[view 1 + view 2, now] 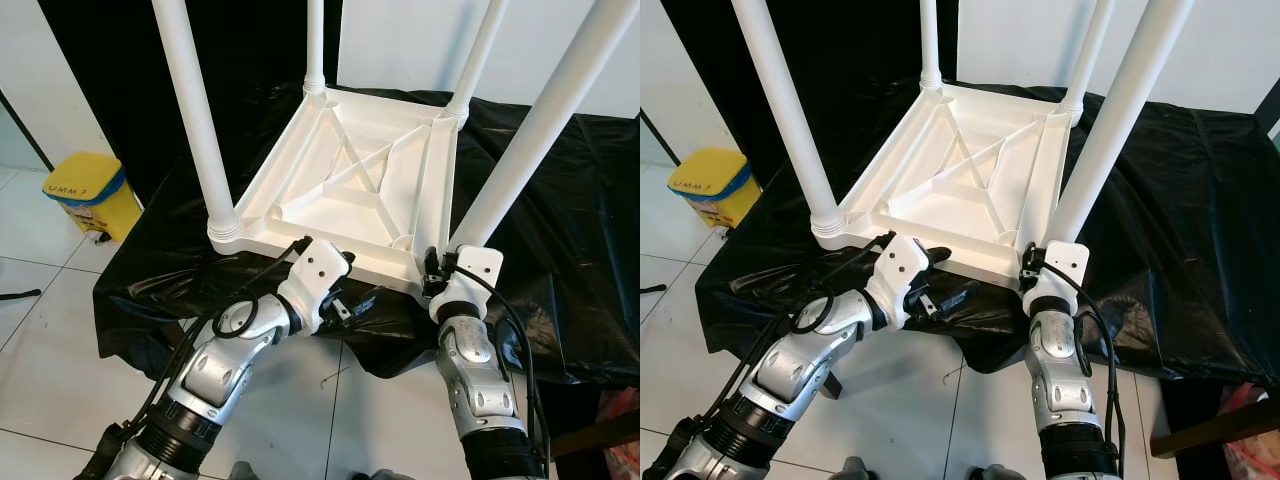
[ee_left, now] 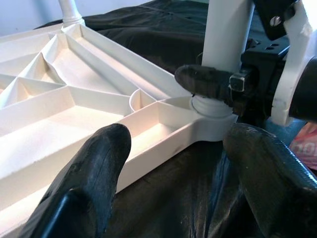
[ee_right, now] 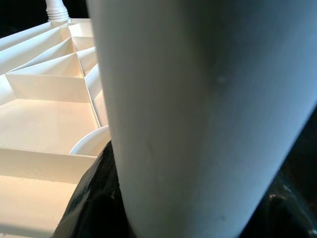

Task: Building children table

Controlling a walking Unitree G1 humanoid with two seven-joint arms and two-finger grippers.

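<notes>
**What I can't see from here**

All four legs [image 1: 190, 110] run off the top edge of my head views, so their ends are cut off. The right gripper [image 1: 436, 272] is partly hidden behind its own white wrist housing [image 1: 478, 266] and the near-right leg [image 1: 540, 125]; its fingers are closed around that leg near the base. In the right wrist view that leg [image 3: 198, 114] sits blurred against the lens and blocks most of the tabletop [image 3: 44, 119]. The yellow bin [image 1: 88, 192] carries lettering too small to read.
</notes>
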